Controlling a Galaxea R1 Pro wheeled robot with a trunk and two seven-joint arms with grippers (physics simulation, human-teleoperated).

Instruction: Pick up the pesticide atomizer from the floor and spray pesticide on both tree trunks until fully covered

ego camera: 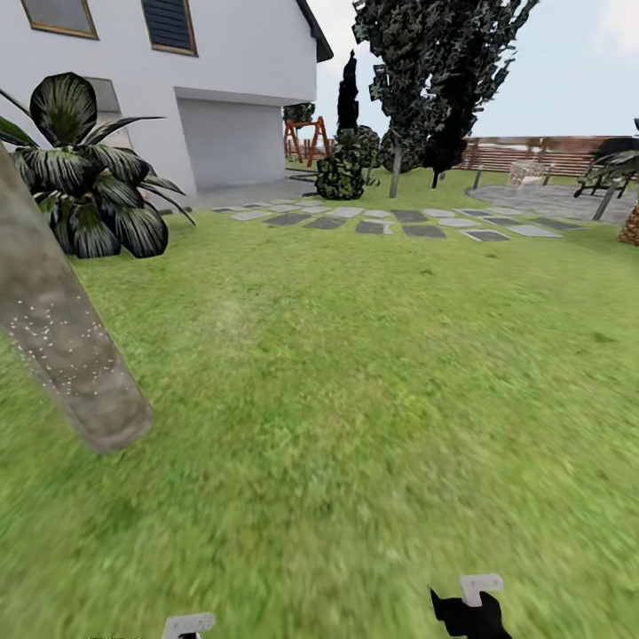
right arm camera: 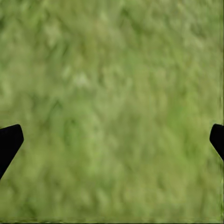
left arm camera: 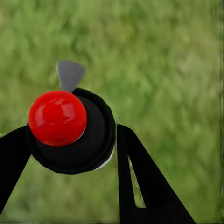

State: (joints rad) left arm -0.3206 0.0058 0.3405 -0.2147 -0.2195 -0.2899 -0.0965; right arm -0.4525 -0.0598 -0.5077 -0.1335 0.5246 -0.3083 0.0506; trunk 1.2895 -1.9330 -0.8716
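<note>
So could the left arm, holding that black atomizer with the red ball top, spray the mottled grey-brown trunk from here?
Probably yes: the speckled trunk stands close on the left, open grass between, with the atomizer already gripped.

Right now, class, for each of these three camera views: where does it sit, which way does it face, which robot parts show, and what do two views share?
Head view: high on the robot, facing forward across the green grass lawn toward the mottled grey-beige tree trunk.
Left wrist view: looks along the left end effector, shut on the black, red-knobbed atomizer.
Right wrist view: open right end effector fingertips over grass.
Shared: both wrist views face grass.
</note>
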